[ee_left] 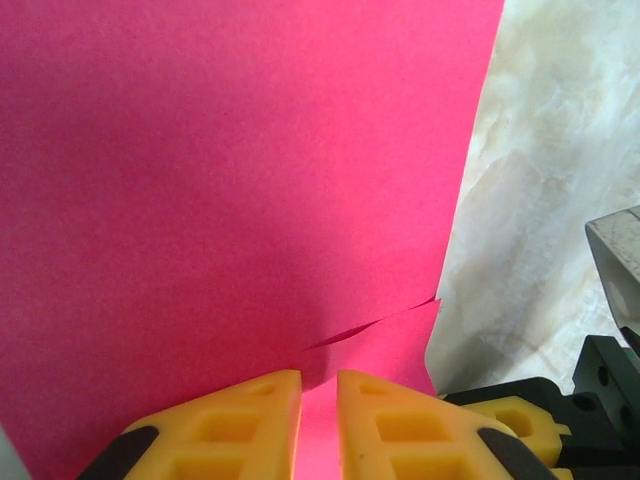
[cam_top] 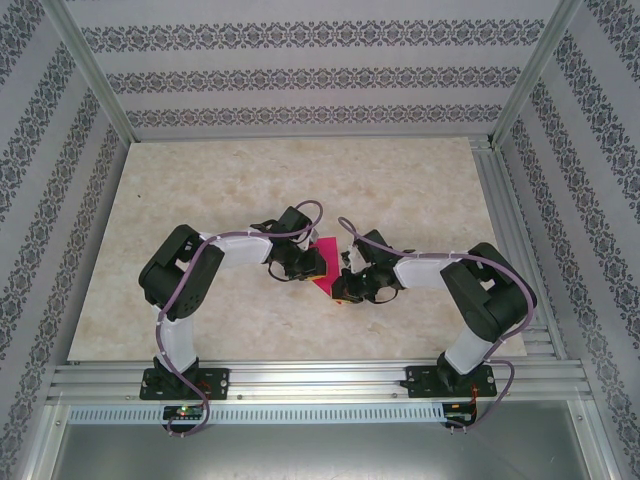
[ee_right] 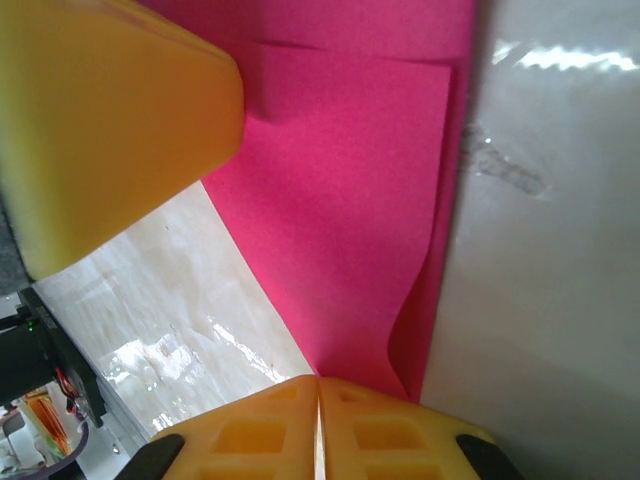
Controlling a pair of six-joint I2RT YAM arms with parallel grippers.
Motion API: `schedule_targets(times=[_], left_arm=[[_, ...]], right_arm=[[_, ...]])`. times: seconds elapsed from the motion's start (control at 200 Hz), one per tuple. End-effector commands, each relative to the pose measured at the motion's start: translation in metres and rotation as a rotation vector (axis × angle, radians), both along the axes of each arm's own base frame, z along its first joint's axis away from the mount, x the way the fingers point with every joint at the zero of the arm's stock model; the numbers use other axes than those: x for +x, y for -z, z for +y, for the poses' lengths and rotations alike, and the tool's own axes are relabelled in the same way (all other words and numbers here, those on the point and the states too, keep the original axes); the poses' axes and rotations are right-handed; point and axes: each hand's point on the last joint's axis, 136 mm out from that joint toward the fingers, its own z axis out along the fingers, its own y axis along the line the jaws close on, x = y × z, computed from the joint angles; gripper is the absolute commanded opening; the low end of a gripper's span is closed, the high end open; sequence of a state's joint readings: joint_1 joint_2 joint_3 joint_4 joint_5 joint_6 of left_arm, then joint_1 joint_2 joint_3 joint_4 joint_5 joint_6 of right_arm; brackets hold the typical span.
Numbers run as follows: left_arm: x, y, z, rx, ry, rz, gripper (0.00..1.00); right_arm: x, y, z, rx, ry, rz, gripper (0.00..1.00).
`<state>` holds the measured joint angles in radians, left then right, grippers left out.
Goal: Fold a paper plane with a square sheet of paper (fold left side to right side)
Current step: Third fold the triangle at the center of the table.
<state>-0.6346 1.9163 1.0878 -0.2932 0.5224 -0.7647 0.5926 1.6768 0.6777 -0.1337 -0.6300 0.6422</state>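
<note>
My left gripper [cam_top: 305,263] is nipped narrow on the left edge of the sheet of paper [cam_top: 324,268], which lies mid-surface [cam_top: 400,180] between both arms, and my right gripper [cam_top: 348,287], pressed together apparently on its near right corner, is where I judge that left edge must swing.

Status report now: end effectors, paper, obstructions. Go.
Right end effector shut on the sheet of paper, one layer folded over. Left end effector nearly closed, paper in its gap, grip unclear. Nothing seen blocking.
</note>
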Motion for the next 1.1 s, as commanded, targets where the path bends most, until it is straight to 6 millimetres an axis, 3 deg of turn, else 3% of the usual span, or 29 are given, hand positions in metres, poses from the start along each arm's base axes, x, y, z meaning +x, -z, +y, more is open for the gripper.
schedule_targets(times=[0.0, 0.16, 0.285, 0.505, 0.824, 1.099], left_arm=[[0.005, -0.003, 0.003, 0.039, 0.004, -0.041, 0.22], [0.008, -0.034, 0.000, -0.005, -0.002, -0.091, 0.24], [-0.001, -0.039, 0.003, -0.002, 0.003, -0.086, 0.23], [-0.021, -0.027, -0.010, -0.004, 0.014, -0.059, 0.17], [-0.032, -0.011, -0.028, 0.006, 0.029, -0.032, 0.16], [-0.033, 0.012, -0.017, 0.083, -0.016, -0.007, 0.14]], right_arm=[[-0.029, 0.042, -0.030, -0.159, 0.061, 0.150, 0.09], [-0.028, 0.045, -0.031, -0.161, 0.085, 0.161, 0.08], [-0.027, 0.045, -0.032, -0.164, 0.091, 0.160, 0.06], [-0.027, 0.046, -0.034, -0.180, 0.096, 0.160, 0.03], [-0.027, 0.047, -0.037, -0.199, 0.099, 0.158, 0.00], [-0.027, 0.047, -0.038, -0.205, 0.100, 0.161, 0.00]])
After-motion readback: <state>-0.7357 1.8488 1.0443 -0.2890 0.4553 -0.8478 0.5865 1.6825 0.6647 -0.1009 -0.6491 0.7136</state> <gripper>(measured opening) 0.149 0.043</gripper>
